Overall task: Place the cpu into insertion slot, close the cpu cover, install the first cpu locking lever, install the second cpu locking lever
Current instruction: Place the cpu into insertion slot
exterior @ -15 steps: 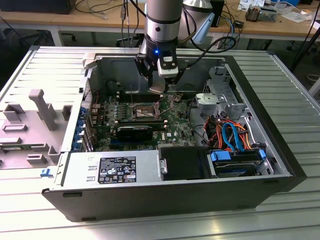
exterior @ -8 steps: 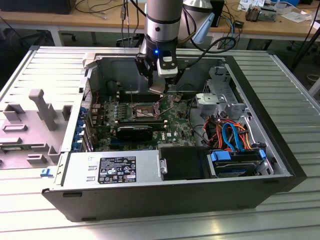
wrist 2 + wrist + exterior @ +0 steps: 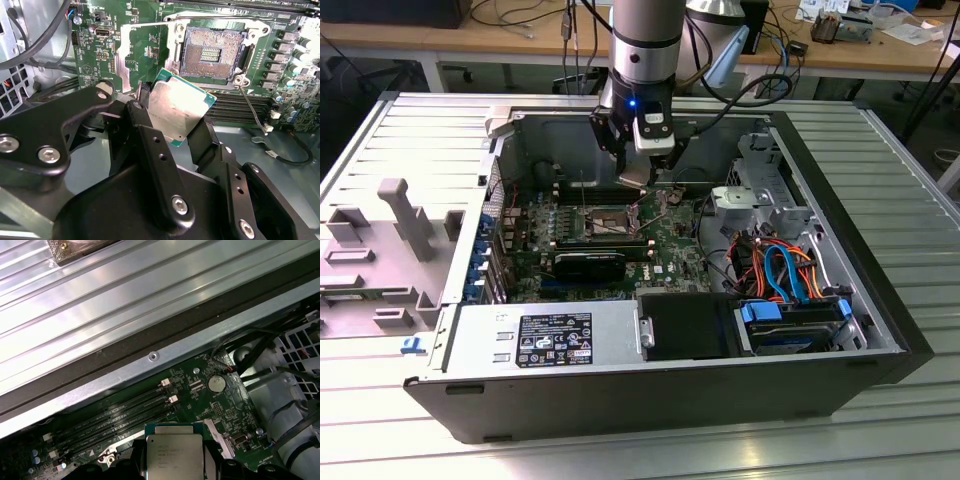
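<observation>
On a ribbed metal table (image 3: 905, 170), an open computer case (image 3: 620, 400) is laid flat. The cpu (image 3: 180, 107) is clamped between the fingers of the gripper (image 3: 173, 114), held tilted above the motherboard (image 3: 140, 55), near the uncovered insertion slot (image 3: 212, 50).

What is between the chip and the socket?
In the second wrist view, only the metal rim of the slot lies between its contact field and the cpu, which the gripper holds. Nothing else is in the way.
</observation>
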`<control>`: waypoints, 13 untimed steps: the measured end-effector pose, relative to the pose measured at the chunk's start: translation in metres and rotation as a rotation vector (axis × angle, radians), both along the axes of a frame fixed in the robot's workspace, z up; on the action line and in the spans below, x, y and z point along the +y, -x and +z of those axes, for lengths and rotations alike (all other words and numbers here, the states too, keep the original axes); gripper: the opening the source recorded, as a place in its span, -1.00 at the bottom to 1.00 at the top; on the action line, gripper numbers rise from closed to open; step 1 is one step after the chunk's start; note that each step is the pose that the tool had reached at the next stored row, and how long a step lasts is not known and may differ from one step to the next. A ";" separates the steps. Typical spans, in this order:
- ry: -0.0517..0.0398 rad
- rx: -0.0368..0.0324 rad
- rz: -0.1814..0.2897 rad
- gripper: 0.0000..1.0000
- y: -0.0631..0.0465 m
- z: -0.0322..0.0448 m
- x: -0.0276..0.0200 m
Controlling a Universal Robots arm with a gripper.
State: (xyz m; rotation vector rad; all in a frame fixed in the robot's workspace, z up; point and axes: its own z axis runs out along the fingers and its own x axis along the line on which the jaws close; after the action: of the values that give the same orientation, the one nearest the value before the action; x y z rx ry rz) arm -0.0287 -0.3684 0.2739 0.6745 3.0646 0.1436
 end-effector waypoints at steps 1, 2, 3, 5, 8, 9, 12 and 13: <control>-0.0001 0.0000 -0.001 0.09 0.000 0.0000 0.0000; -0.0001 0.0000 -0.003 0.09 0.000 0.0000 0.0000; 0.0000 0.0000 -0.005 0.09 0.000 0.0000 0.0000; -0.0001 0.0000 -0.008 0.09 0.000 0.0000 0.0000; 0.0000 0.0001 -0.012 0.09 0.000 0.0000 0.0000; 0.0000 0.0000 -0.014 0.09 0.000 0.0000 0.0000; -0.0001 0.0000 -0.019 0.09 0.000 -0.0001 -0.0001; -0.0001 0.0000 -0.021 0.09 0.000 -0.0001 -0.0001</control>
State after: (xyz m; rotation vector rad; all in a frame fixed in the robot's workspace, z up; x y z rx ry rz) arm -0.0287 -0.3685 0.2738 0.7067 3.0564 0.1437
